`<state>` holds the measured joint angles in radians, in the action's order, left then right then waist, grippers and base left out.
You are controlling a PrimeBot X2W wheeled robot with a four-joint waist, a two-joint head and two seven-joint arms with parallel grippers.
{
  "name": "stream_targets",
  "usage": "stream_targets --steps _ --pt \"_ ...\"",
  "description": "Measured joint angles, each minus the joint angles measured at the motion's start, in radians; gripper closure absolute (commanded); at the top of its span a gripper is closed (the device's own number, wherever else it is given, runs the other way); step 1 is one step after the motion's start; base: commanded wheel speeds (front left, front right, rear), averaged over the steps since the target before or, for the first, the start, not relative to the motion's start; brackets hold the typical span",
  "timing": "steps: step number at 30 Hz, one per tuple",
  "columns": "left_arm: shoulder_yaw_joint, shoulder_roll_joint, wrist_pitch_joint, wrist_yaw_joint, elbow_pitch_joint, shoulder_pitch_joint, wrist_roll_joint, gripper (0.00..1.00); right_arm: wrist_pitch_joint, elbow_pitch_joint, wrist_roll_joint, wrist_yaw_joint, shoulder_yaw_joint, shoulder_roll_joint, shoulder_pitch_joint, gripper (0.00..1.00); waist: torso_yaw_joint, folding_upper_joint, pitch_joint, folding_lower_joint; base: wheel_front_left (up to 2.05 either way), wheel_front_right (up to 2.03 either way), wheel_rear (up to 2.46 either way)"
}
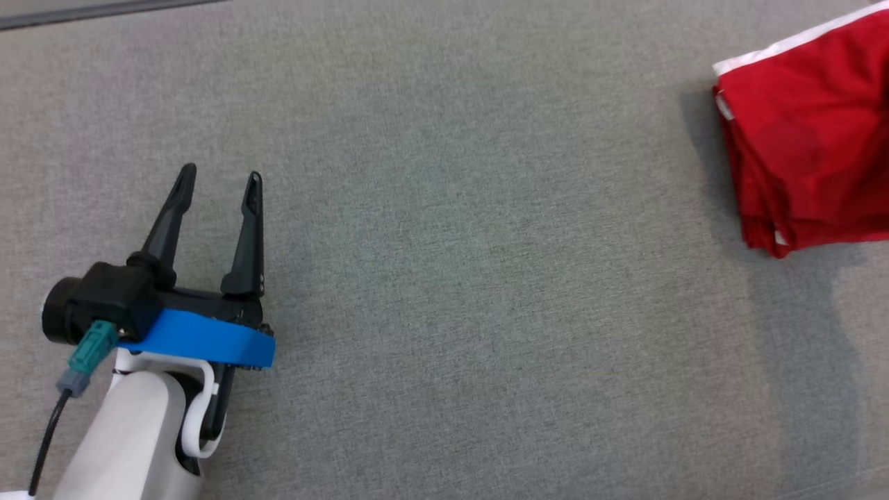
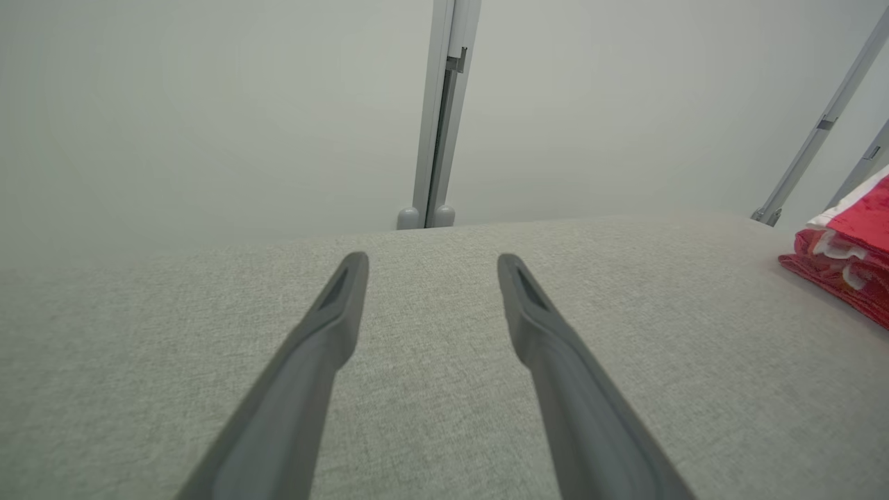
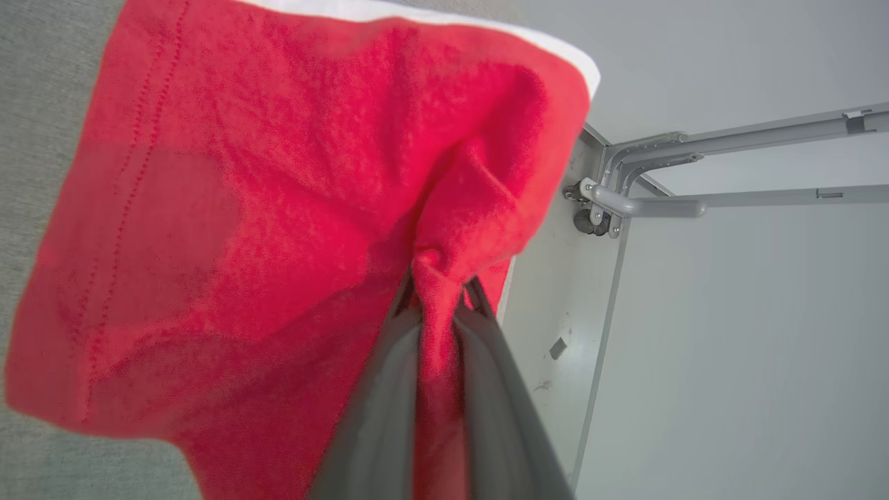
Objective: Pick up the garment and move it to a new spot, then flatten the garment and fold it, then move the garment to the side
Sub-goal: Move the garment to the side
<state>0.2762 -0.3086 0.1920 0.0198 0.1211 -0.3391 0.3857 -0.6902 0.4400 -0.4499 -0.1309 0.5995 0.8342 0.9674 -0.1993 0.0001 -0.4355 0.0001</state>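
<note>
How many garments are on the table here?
1: the red garment at the right of the table, a bunch of it pinched in the right pincer. Part runs out of frame.

the garment [image 1: 812, 139] lies at the right end of the table [image 1: 451, 292]. the left tool [image 1: 221, 173] sits over the table's near left part, well apart from the garment, fingers spread and pointing away from the robot. the right tool [image 3: 441, 286] has a bunch of the garment pinched between its fingers, by the table's edge. an upright post [image 2: 437, 125] stands behind the table's far edge.
</note>
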Motion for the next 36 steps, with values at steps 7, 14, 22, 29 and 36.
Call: stream_targets --steps 7,14,22,29,36 --pt "-0.001 -0.034 -0.033 0.0 -0.043 -0.028 -0.009 0.0 0.129 0.136 0.045 0.0 -0.072 0.002 -0.015 1.0 0.01 0.0 -0.076 0.0 0.0 0.0 0.0" --pt "0.018 -0.036 -0.046 -0.002 -0.055 -0.056 -0.021 0.0 0.265 0.276 0.153 0.0 -0.21 -0.098 -0.044 0.0 0.024 0.0 -0.099 0.0002 0.0 0.0 0.0" --pt "0.015 -0.006 -0.002 -0.002 0.011 -0.035 0.012 0.0 0.501 0.298 0.185 0.0 -0.414 -0.226 -0.13 0.0 0.049 0.0 0.014 0.0 0.0 0.0 0.0" --pt "-0.011 0.026 0.038 -0.024 0.064 0.063 0.056 0.0 0.665 0.125 0.142 0.0 -0.535 -0.379 -0.322 0.0 0.075 0.0 0.165 -0.0003 0.0 0.0 0.0" --pt "-0.035 0.042 0.057 -0.037 0.081 0.181 0.082 0.0 0.723 -0.112 0.138 0.0 -0.563 -0.507 -0.576 0.0 0.105 0.0 0.3 -0.0004 0.0 0.0 0.0"
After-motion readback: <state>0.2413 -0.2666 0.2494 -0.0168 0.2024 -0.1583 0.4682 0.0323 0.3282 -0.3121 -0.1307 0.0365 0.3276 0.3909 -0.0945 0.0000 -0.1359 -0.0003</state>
